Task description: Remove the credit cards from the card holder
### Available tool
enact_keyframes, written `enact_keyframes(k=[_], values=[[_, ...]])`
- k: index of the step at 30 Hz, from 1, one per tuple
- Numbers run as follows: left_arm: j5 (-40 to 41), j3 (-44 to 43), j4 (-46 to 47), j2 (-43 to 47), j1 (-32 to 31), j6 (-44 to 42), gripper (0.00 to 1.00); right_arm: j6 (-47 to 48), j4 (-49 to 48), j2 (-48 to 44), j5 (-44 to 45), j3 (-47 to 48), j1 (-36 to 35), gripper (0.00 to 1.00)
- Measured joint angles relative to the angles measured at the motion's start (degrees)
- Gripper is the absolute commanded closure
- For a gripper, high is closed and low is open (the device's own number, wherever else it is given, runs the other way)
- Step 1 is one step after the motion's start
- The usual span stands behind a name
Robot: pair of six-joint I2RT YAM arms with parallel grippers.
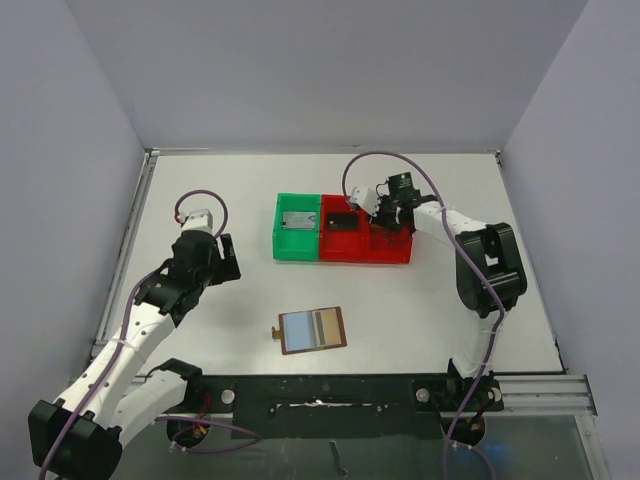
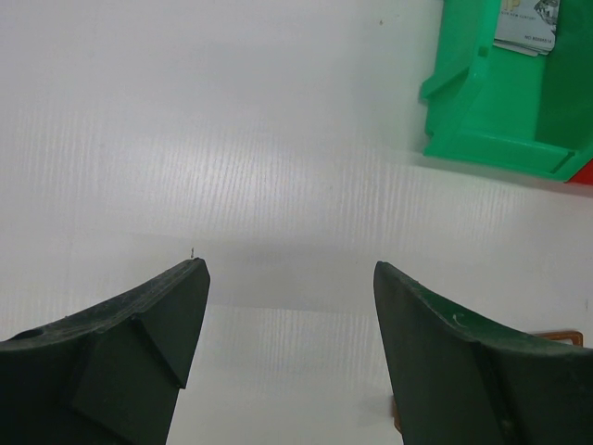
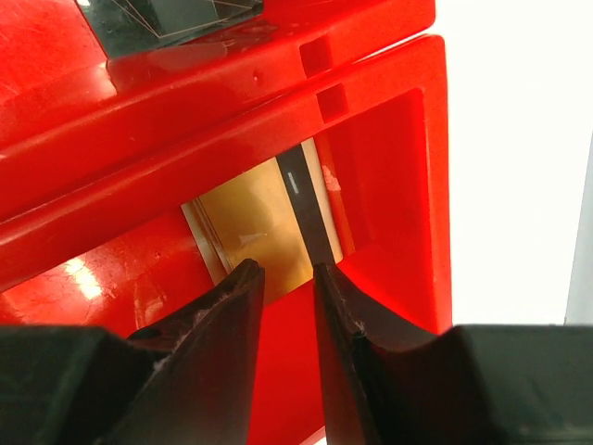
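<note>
Right arm (image 1: 450, 225) stretches over the red bin (image 3: 389, 139), right tool (image 3: 285, 269) narrowly apart above gold card (image 3: 250, 218); left tool (image 2: 289, 269) wide apart.

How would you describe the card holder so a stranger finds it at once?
On the white table, find the green bin and red bins. In front of them, toward the table's near edge, lies the card holder, open. Unlike the bins, it is flat, brown-edged and pale blue-grey inside.

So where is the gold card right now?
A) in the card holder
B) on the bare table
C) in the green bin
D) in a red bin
D: the right wrist view shows the gold card inside the red bin, just past the right gripper.
</note>
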State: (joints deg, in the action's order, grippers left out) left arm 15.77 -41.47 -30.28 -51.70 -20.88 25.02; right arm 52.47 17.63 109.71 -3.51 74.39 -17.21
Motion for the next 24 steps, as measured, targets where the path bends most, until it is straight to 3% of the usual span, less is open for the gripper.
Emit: enact_keyframes(k=[7, 14, 19, 24], values=[[-0.26, 0.00, 0.02, -0.26, 0.00, -0.02, 0.28, -4.63, -0.85, -0.61, -0.20, 0.35, -0.04, 0.67], [-0.83, 0.00, 0.04, -0.26, 0.07, -0.07, 0.28, -16.22, -5.73, -14.40, -1.03, -6.32, -0.13, 0.48], [-1.25, 0.04, 0.13, -0.11, 0.35, -0.11, 0.28, -34.23, -6.49, -28.26, -2.14, -10.27, -0.07, 0.38], [-2.40, 0.50, 0.46, -0.02, 0.46, -0.31, 0.28, -52.68, -1.77, -32.72, -7.72, -10.05, 0.42, 0.27]])
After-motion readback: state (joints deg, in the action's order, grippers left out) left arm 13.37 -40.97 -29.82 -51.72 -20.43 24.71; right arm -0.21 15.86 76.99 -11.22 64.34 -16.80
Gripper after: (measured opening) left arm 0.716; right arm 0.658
